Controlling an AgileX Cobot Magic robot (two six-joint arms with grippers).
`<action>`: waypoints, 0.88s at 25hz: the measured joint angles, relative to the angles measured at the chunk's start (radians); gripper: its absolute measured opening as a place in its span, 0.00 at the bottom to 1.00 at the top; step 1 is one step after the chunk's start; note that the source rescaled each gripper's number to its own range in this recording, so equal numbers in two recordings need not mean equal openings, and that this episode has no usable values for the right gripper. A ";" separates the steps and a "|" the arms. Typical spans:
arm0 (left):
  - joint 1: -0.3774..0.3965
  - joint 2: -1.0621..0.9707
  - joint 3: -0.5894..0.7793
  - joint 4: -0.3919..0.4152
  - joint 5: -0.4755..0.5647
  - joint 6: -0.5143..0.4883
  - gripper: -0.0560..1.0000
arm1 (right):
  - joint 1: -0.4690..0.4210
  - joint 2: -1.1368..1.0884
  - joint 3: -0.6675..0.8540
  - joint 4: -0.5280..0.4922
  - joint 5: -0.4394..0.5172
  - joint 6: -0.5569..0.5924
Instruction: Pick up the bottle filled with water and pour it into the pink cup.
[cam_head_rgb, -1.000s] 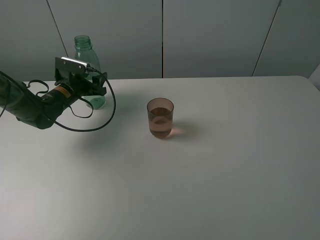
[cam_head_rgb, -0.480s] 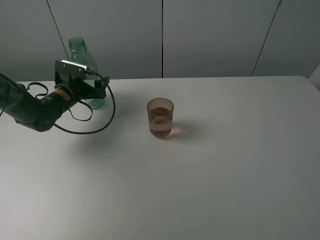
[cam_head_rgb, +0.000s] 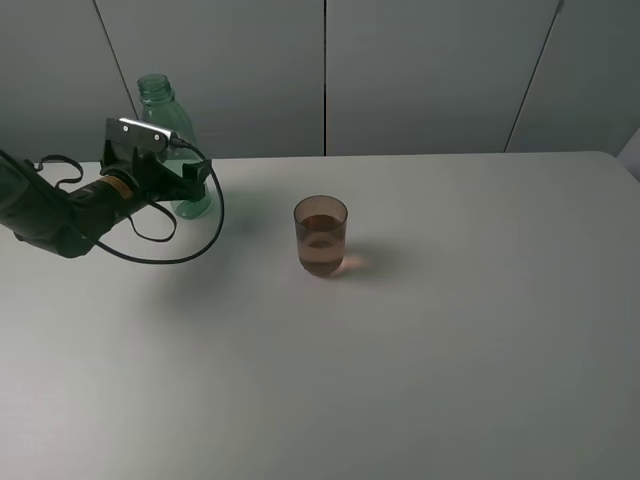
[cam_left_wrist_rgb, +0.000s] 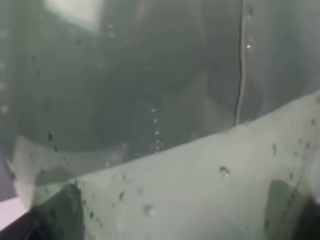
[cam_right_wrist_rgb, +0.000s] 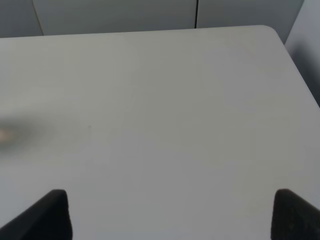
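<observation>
The green transparent bottle (cam_head_rgb: 158, 100) stands upright and uncapped at the table's far left back. My left gripper (cam_head_rgb: 194, 186) is around its lower body. In the left wrist view the bottle (cam_left_wrist_rgb: 165, 125), wet with droplets, fills the picture between the two dark fingers (cam_left_wrist_rgb: 52, 215), which stand wide apart. The pink cup (cam_head_rgb: 321, 237) stands near the table's middle, apart from the bottle, with liquid in it. My right gripper (cam_right_wrist_rgb: 172, 215) is open and empty over bare table; it does not show in the exterior view.
The white table (cam_head_rgb: 450, 330) stretches to the right and front of the cup. A grey panelled wall (cam_head_rgb: 420, 70) runs behind it. The left arm's black cable (cam_head_rgb: 205, 240) loops down onto the table beside the bottle.
The left gripper went from closed to open, while the bottle stayed standing on the table. The left arm then shifted slightly left. The cup has not moved.
</observation>
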 joint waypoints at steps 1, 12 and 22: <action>0.000 -0.008 0.000 0.000 0.028 0.000 0.96 | 0.000 0.000 0.000 0.000 0.000 0.000; 0.000 -0.155 0.085 0.002 0.318 -0.002 0.97 | 0.000 0.000 0.000 0.000 0.000 0.000; 0.000 -0.441 0.159 0.002 0.831 -0.091 0.97 | 0.000 0.000 0.000 0.000 0.000 0.000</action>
